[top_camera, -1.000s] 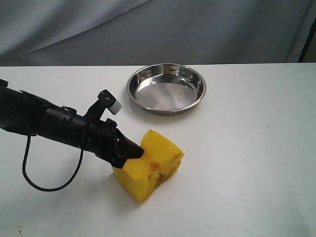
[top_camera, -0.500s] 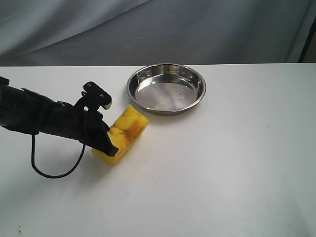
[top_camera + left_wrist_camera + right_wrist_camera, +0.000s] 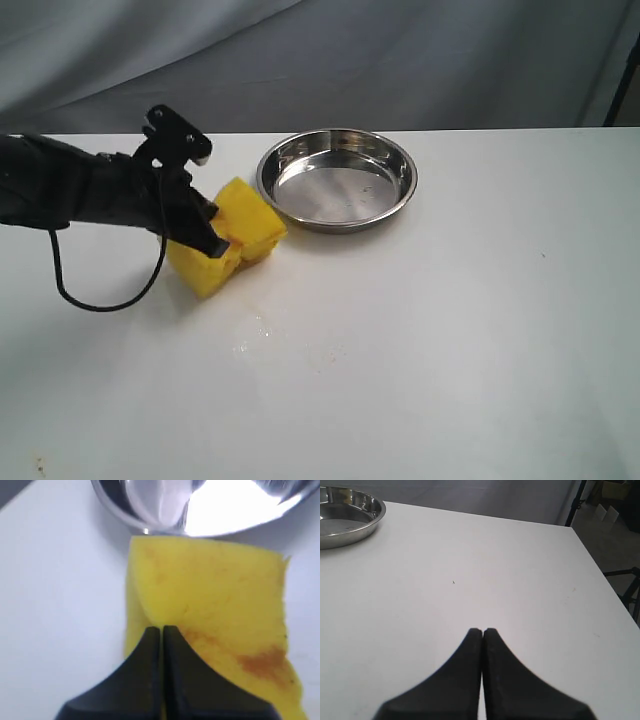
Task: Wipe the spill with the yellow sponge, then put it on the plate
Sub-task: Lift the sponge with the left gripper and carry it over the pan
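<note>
Pinching one yellow sponge (image 3: 243, 222) in my left gripper (image 3: 214, 245), jaws squeezed tight into its foam, just beside the one steel plate (image 3: 264, 182); my right gripper (image 3: 482, 630) hangs over the white table (image 3: 470, 555), jaws pressed together.

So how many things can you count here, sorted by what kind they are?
yellow sponge: 1
plate: 1
grippers: 2, the left gripper and the right gripper
Total: 4
</note>
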Motion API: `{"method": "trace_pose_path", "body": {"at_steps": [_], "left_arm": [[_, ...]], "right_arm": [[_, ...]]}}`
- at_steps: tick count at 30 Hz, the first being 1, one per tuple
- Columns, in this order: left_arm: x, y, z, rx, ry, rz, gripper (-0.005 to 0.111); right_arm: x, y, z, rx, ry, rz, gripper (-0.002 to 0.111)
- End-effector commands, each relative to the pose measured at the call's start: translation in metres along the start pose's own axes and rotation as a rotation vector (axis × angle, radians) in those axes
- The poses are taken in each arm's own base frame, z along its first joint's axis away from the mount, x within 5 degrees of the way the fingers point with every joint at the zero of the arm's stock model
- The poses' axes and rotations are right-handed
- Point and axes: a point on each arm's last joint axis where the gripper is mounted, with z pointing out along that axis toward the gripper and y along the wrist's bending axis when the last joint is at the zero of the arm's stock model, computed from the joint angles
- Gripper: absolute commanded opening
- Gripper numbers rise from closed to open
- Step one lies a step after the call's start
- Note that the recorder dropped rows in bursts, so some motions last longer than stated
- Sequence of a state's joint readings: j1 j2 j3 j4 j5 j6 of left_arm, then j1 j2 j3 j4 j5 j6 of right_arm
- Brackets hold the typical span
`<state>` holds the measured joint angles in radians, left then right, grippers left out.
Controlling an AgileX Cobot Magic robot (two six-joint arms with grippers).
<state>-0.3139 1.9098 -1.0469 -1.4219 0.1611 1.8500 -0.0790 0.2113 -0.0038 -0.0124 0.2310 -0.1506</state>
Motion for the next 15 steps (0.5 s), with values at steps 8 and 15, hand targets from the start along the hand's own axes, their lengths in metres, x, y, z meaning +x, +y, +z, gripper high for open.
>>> {"method": "trace_pose_path", "body": {"at_steps": [8,15], "left_arm": [[-0.053,0.003,-0.027,0.100,-0.205,0.039,0.000],[-0.059,0.005,-0.028,0.077,-0.276,0.041,0.000]], "right_arm": [[0.001,0.000,0.001,0.002,-0.001,0.007,0.000],[0.001,0.000,0.001,0.002,-0.001,0.007,0.000]]}}
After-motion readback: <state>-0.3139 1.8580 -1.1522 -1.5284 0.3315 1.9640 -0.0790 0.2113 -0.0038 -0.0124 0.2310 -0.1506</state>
